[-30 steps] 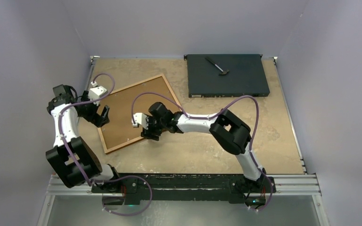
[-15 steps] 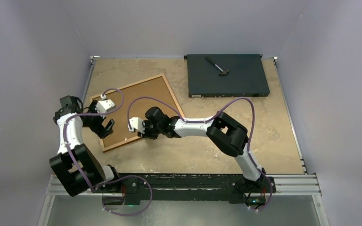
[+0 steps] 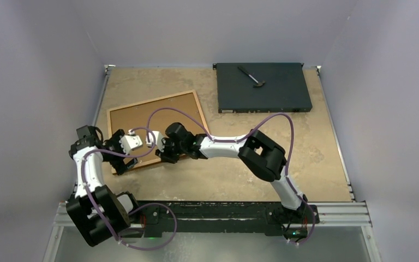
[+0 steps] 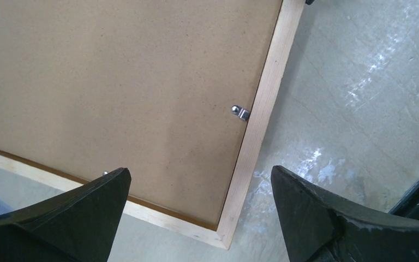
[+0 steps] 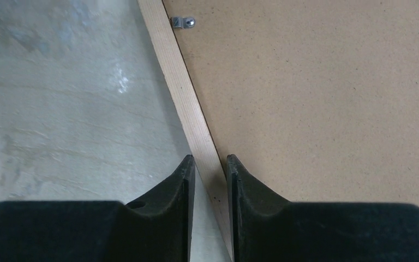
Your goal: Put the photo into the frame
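Note:
The frame lies back side up on the table, its brown backing sheet facing me. My right gripper is shut on the frame's near wooden rail, one finger on each side of it. My left gripper hovers open over the frame's near left corner, its fingers spread wide with nothing between them. The photo is out of view.
A black flat box with a small hammer-like tool on it sits at the back right. Small metal clips stick out from the frame's inner edge. Purple walls close in the table.
My right gripper has closed on the frame's rail and the frame has turned and shifted a little. My left arm has swung nearer and rightward to the frame's near corner.

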`<state>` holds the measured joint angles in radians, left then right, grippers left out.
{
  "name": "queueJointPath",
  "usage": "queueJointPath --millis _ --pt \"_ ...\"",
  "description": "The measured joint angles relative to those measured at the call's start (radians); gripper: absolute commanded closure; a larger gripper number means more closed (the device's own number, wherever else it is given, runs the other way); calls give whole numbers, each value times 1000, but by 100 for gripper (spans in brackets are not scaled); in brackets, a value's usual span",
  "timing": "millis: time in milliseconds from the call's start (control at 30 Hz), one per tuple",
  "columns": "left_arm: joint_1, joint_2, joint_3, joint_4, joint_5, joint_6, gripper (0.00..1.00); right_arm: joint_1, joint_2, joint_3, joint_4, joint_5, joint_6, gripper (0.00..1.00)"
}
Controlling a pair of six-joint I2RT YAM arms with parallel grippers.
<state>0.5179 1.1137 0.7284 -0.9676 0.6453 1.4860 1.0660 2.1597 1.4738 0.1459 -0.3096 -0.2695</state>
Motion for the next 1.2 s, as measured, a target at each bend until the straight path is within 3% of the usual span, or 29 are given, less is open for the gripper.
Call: queueJointPath --millis 133,367,800,967,1200 --pt "0 -76 -23 14 -18 47 4 1 0 27 -5 -21 50 100" --pt "2 -288 -198 75 -34 159 5 0 0 34 -6 -53 105 100" --pt "4 -314 -268 256 -21 306 8 -42 4 213 -60 -148 207 100" --pt "3 -367 -280 366 18 315 18 -48 6 256 -80 -171 224 100" --pt "1 -386 -310 484 67 333 25 -50 11 262 -128 -183 225 100"
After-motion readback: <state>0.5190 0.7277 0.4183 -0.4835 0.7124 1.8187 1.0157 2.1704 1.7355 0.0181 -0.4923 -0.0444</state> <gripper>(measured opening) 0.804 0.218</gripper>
